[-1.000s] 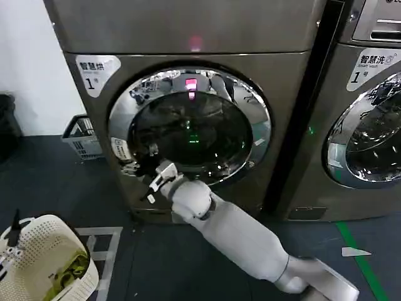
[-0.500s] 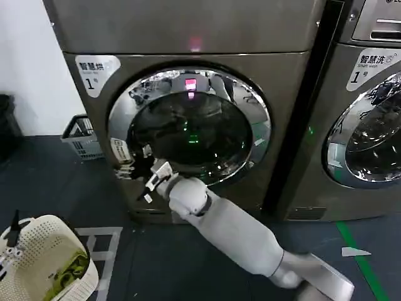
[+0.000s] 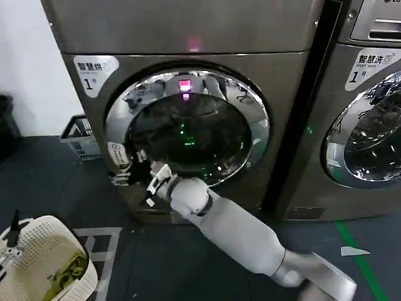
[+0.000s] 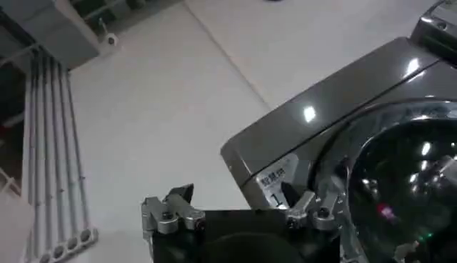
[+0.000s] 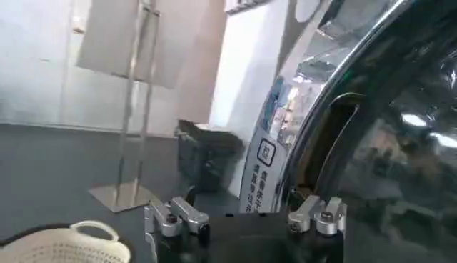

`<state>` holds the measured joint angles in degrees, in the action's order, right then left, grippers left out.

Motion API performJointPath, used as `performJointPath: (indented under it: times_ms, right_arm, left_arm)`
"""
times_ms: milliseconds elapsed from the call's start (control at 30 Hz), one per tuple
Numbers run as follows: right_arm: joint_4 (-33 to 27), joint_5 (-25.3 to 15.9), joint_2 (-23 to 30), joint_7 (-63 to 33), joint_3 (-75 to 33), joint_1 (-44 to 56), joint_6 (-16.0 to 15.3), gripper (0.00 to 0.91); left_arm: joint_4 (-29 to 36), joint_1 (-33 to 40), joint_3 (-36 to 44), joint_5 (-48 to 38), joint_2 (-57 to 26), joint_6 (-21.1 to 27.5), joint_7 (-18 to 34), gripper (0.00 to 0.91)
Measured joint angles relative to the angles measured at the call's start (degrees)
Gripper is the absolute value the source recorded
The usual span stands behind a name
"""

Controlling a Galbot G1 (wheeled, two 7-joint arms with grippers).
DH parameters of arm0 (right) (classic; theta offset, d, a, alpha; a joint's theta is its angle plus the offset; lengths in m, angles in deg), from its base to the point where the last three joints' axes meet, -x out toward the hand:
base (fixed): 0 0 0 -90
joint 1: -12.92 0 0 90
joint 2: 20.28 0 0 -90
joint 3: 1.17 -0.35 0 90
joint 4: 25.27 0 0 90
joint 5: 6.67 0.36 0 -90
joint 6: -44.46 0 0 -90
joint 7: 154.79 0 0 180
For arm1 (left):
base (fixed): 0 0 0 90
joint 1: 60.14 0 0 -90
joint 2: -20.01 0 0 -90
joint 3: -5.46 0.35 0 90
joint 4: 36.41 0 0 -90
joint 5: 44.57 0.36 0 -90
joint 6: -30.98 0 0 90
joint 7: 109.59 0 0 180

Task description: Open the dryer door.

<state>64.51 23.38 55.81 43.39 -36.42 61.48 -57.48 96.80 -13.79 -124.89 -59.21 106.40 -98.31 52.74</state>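
While the dryer door (image 3: 187, 128) sits in the front of the left of two machines, the right gripper (image 3: 150, 177) is placed at the door's chrome rim at about 7 o'clock; its fingers are spread wide open. One second machine (image 3: 366, 106) is seen at 3 o'clock. One white laundry basket (image 3: 44, 263) lies at 8 o'clock on the floor.

A white label (image 3: 95, 67) at the upper left corner of the dryer (image 3: 188, 37) front read "智慧烘" with a large "1" below it. On the neighbouring machine (image 3: 369, 125), a matching label (image 3: 372, 66) at the upper part of its front read "智慧洗", small "Smart wash" and "1". A sticker (image 3: 117, 154) on the door's chrome rim (image 3: 260, 106) carried print too small to read.
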Motion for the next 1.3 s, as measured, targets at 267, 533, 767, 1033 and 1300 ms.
performJointPath:
  times_ms: [267,533,767,1033,1300]
  right_arm:
    - [3.37,2.32,-2.98,2.69,0.87,0.3,-0.21,0.907]
    - [7.79,3.54,-6.69,4.01,1.51,1.63,-0.37,0.907]
    - [12.24,5.03,-10.17,5.51,2.23,2.11,-0.94,0.907]
    - [18.58,7.72,-15.01,8.59,2.04,3.27,-1.44,0.907]
    - [23.84,8.51,-19.51,12.04,0.84,5.0,-1.47,0.907]
  left_arm:
    - [-1.83,1.29,-2.21,-2.63,-1.65,4.1,-0.34,0.907]
    - [-5.37,3.82,-6.22,-4.82,-5.07,7.78,-0.36,0.907]
    - [-7.27,5.46,-4.75,-3.91,-8.36,9.74,-2.42,0.907]
    - [-8.8,9.32,-0.74,-5.27,-13.86,14.62,-5.93,0.907]
    - [-11.54,13.28,5.4,-5.03,-21.52,17.56,-8.59,0.907]
